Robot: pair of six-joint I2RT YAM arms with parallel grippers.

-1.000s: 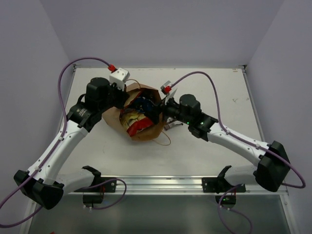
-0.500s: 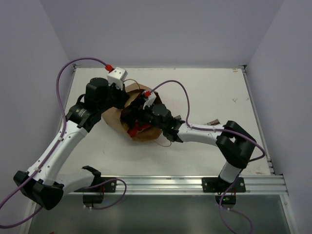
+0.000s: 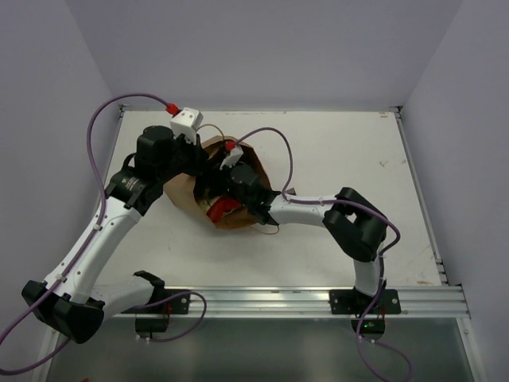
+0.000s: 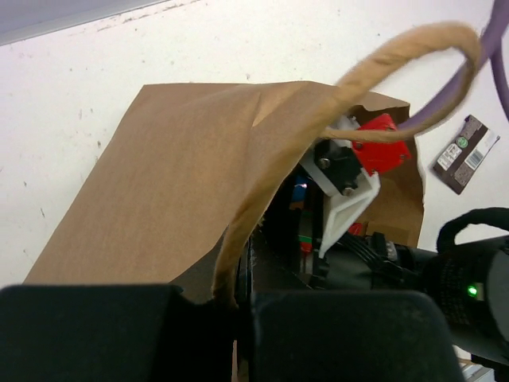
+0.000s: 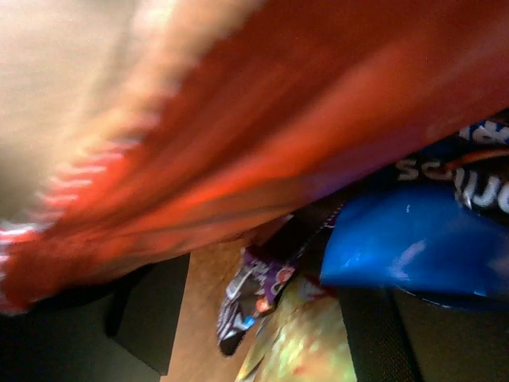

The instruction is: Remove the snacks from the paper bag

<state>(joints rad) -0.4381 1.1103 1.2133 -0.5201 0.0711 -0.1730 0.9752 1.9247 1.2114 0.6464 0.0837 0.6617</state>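
The brown paper bag [image 3: 184, 191] lies at the table's middle left with its mouth open toward the right. My left gripper [image 3: 193, 153] is shut on the bag's upper rim by a twine handle [image 4: 374, 68] and holds the mouth open. My right gripper [image 5: 262, 334] is deep inside the bag, its jaws apart. Between them lie a small dark purple wrapper [image 5: 253, 293] and a yellow-green chip bag [image 5: 314, 346]. A red chip bag [image 5: 262, 119] fills the view above, with a blue chip bag [image 5: 413, 247] at the right. The red bag shows at the mouth [image 3: 223, 209].
A brown candy-bar wrapper [image 4: 465, 143] lies on the table just right of the bag, seen also from above [image 3: 289, 192]. The right arm's elbow [image 3: 358, 227] is folded at the centre right. A raised rail [image 3: 262, 298] runs along the near edge.
My right arm has swung left and pushed its gripper into the bag's mouth, its elbow folding inward. The left gripper has kept its hold on the bag's rim.
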